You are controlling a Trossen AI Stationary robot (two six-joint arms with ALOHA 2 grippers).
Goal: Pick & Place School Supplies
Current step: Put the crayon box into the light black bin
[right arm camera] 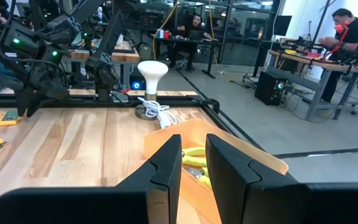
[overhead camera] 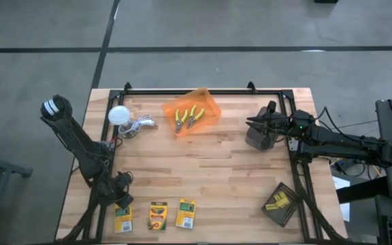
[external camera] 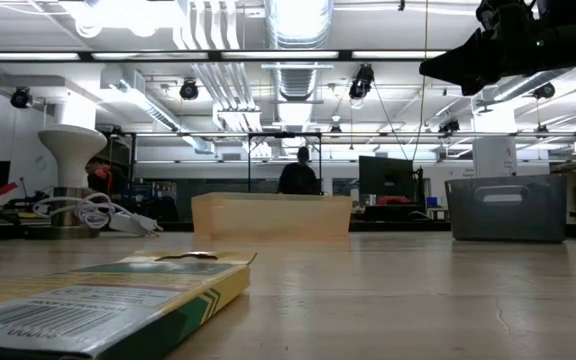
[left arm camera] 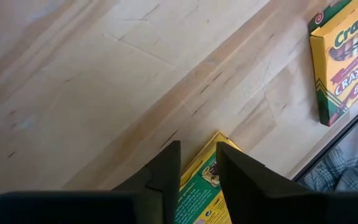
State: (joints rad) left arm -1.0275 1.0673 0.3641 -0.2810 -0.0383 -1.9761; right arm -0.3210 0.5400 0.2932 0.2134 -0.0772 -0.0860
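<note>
Three yellow-and-green crayon boxes lie flat along the table's near edge: left (overhead camera: 122,219), middle (overhead camera: 158,216), right (overhead camera: 185,212). My left gripper (overhead camera: 122,203) slants down over the left box's far end (left arm camera: 209,165), its fingers a narrow gap apart with that end showing between them. Two yellow-handled pliers (overhead camera: 188,118) lie inside the orange bin (overhead camera: 206,102). Small yellow blocks (overhead camera: 278,202) sit in a black tray. My right gripper (overhead camera: 250,126) hangs level at the right, pointing at the bin, narrowly open and holding nothing (right arm camera: 193,142). My left gripper comes at the left crayon box from above and from the far side, slanting down. Its fingers (left arm camera: 166,171) stand to either side of the box's far yellow corner (left arm camera: 219,140), whose edges run under them. The box lies flat on the table. I cannot tell whether the fingers touch it.
A white ball lamp with a coiled cable (overhead camera: 124,119) stands at the far left of the table. A black frame (overhead camera: 203,90) runs along the far and right edges. Bare wood (overhead camera: 203,170) lies between the bin and the boxes. People sit at desks beyond the table.
</note>
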